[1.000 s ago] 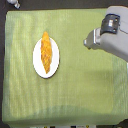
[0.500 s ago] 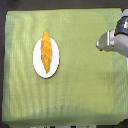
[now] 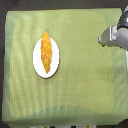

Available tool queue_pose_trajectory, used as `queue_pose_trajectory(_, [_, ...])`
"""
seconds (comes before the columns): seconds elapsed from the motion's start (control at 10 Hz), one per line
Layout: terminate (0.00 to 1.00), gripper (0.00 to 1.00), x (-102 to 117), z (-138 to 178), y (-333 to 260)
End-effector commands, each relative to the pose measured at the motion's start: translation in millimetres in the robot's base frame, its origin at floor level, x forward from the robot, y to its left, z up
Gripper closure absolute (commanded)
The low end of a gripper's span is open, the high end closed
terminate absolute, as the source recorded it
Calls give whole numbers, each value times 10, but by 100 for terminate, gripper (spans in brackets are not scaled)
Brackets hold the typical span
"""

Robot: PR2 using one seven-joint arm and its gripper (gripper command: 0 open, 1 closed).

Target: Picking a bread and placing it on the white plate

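The bread [image 3: 46, 52], a long orange-yellow loaf with pointed ends, lies lengthwise on the white plate [image 3: 36, 60] in the exterior view's left half. My gripper [image 3: 102, 40] is far off at the exterior view's right edge, well apart from the plate and bread. It looks grey and blurred, and nothing shows between its fingers. Whether its jaws stand open or shut cannot be made out.
A green cloth [image 3: 80, 85] covers the table. Its dark border runs along the left edge, and the arm's body [image 3: 120, 35] reaches in over the right edge.
The arm has drawn back toward the exterior view's right, away from the plate. The bread and plate have not moved.
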Motion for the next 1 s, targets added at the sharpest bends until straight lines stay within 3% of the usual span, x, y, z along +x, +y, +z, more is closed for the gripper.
queue_pose_trajectory(0.0, [0, 0, 122, -50, 0])
queue_pose_trajectory(0.9, [0, 0, 89, -112, 49])
